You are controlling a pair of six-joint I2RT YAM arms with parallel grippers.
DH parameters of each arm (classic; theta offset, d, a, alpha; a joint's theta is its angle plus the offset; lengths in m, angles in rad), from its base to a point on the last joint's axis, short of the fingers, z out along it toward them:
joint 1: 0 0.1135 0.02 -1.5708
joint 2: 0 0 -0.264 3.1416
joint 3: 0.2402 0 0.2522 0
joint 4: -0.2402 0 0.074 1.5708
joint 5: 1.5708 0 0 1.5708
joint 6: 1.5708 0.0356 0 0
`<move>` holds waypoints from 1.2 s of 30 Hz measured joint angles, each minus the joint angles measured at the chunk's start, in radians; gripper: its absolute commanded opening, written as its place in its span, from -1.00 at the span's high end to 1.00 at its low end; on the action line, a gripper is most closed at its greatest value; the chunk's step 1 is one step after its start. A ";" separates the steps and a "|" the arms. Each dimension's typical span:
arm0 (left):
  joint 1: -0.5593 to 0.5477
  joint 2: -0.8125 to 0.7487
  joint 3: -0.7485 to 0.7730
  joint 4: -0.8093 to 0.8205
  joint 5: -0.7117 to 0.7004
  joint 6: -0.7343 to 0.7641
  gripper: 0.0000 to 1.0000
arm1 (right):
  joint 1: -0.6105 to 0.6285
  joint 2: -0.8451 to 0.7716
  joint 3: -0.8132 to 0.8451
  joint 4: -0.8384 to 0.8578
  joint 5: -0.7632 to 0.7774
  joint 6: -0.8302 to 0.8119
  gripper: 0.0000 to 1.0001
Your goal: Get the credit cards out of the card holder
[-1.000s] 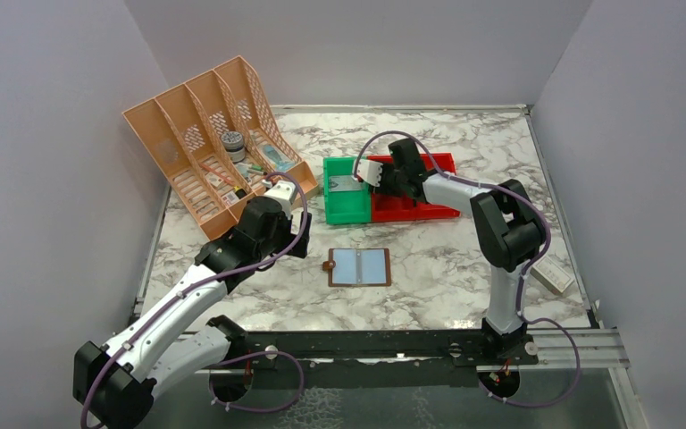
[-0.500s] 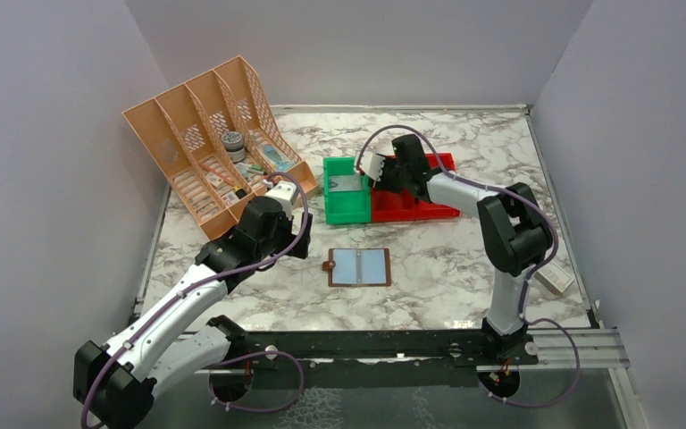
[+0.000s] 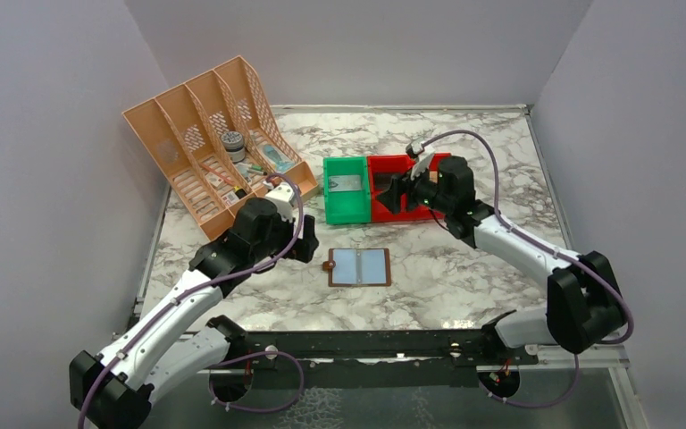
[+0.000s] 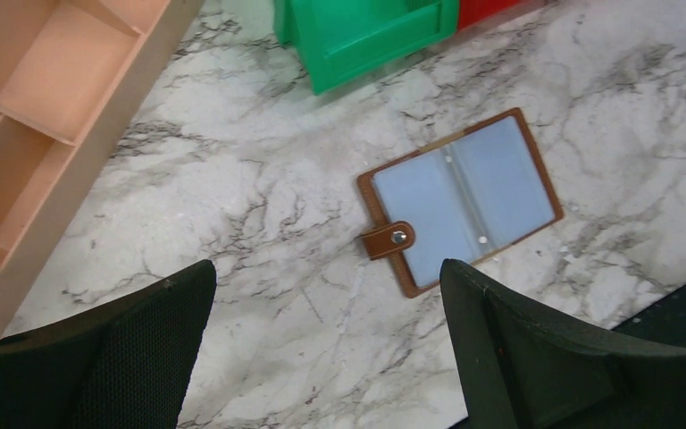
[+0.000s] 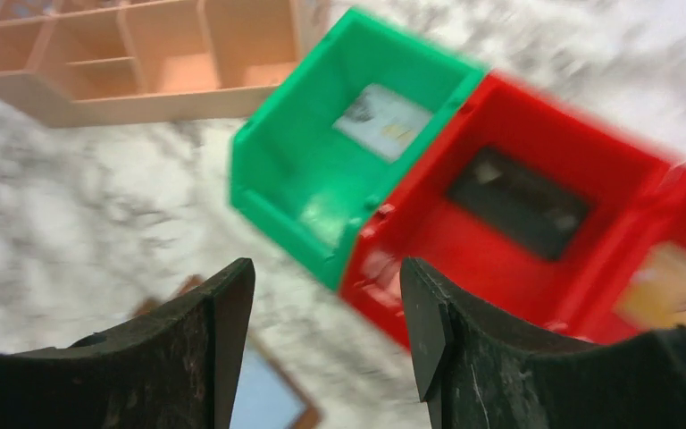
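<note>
Noting our left gripper [image 4: 326, 268] spread empty near open holder [image 4: 461, 198] — our right gripper [image 5: 326, 268] parted, empty, above red bin [image 5: 572, 134].

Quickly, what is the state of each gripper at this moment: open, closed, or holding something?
Left gripper: open, holding nothing.
Right gripper: open, holding nothing.

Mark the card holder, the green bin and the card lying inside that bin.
card holder [image 4: 422, 207], left wrist view, left blue page.
green bin [image 3: 348, 213], top view, near wall.
card [image 5: 382, 121], right wrist view, its middle.
</note>
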 measured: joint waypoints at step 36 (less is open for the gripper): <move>-0.220 0.446 -0.115 0.280 0.210 -0.355 0.13 | 0.057 0.143 -0.235 -0.212 -0.236 0.632 0.28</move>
